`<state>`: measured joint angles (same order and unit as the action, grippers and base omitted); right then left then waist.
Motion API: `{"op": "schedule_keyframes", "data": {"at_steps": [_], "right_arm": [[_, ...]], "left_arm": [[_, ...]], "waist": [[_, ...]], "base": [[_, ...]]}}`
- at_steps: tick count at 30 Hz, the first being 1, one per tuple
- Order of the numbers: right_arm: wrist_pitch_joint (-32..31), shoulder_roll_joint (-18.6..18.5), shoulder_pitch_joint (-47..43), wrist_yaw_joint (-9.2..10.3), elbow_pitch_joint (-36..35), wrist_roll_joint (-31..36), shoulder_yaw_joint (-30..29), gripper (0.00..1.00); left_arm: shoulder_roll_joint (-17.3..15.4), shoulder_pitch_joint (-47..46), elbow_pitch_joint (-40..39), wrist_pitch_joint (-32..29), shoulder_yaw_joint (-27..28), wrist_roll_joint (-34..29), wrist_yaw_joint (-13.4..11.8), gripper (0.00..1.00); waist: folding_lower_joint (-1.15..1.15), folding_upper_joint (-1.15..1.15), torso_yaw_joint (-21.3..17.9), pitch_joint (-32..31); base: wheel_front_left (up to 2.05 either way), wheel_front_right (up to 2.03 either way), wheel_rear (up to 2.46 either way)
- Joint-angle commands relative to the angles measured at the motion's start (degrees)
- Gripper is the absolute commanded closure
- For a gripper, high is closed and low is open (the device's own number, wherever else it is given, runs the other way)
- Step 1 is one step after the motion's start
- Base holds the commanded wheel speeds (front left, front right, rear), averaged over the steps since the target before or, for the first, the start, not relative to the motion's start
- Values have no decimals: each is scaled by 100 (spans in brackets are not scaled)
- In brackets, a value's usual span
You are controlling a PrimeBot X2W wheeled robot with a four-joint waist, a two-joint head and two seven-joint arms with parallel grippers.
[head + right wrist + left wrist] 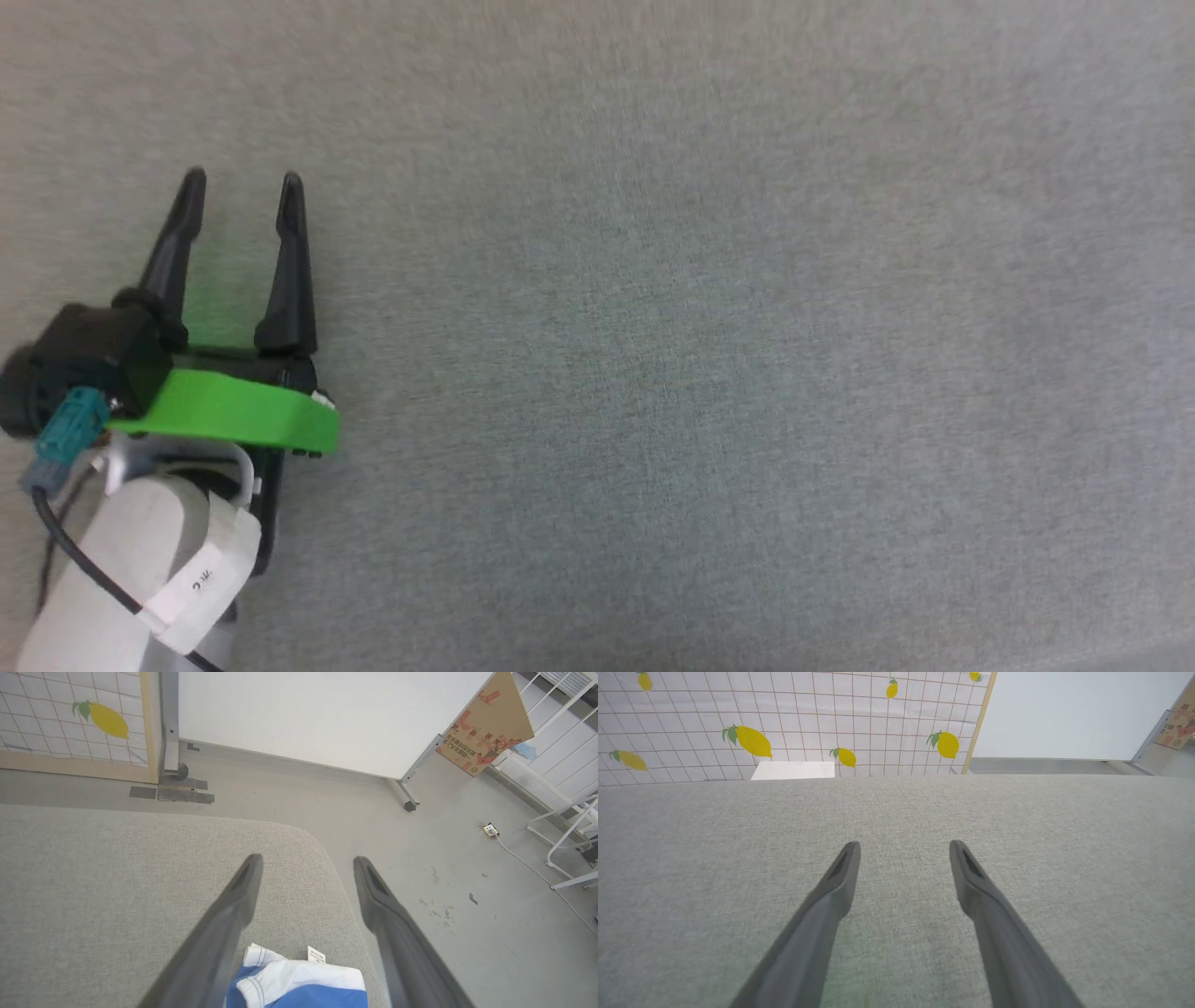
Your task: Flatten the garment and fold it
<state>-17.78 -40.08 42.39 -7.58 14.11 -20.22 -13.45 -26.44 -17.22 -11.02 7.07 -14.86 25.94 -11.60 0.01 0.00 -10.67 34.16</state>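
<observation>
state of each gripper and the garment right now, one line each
left gripper: open, empty, above the bare grey surface
right gripper: open, nothing gripped, poised over the garment
blue and white garment: bunched up, not flattened, lying loose on the grey surface near its rounded corner, partly cut off by the view's bottom edge

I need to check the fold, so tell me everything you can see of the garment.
The garment is soft blue fabric with a white band and stitched hem, bunched rather than flat, a small white tag sticking out. It lies on the grey cushion near its rounded corner, beneath the open right gripper, cut off by the picture's edge.
</observation>
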Motion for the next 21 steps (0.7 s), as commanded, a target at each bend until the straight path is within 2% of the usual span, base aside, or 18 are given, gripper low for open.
{"op": "schedule_keyframes", "data": {"at_steps": [1,6,11,15,21], "right_arm": [[169,124,91,9,-135,-108,155,0],[925,641,102,9,-503,-192,757,0],[1622,1446,-20,9,-639,-42,1106,0],[2173,2119,-470,9,-752,134,1037,0],[2670,2930,-1330,9,-936,393,786,0]], "left_arm": [[54,87,111,102,35,85,24,0],[274,308,508,429,140,312,19,0],[421,531,756,596,242,459,16,0],[504,669,935,681,329,539,45,0],[577,894,1083,731,385,592,74,0]], "waist": [[-1,0,264,-756],[-1,0,369,-1475],[-1,0,529,-2064],[-1,0,728,-2445],[-1,0,987,-2844]], "base": [[0,0,0],[0,0,0],[0,0,0],[0,0,0],[0,0,0]]}}
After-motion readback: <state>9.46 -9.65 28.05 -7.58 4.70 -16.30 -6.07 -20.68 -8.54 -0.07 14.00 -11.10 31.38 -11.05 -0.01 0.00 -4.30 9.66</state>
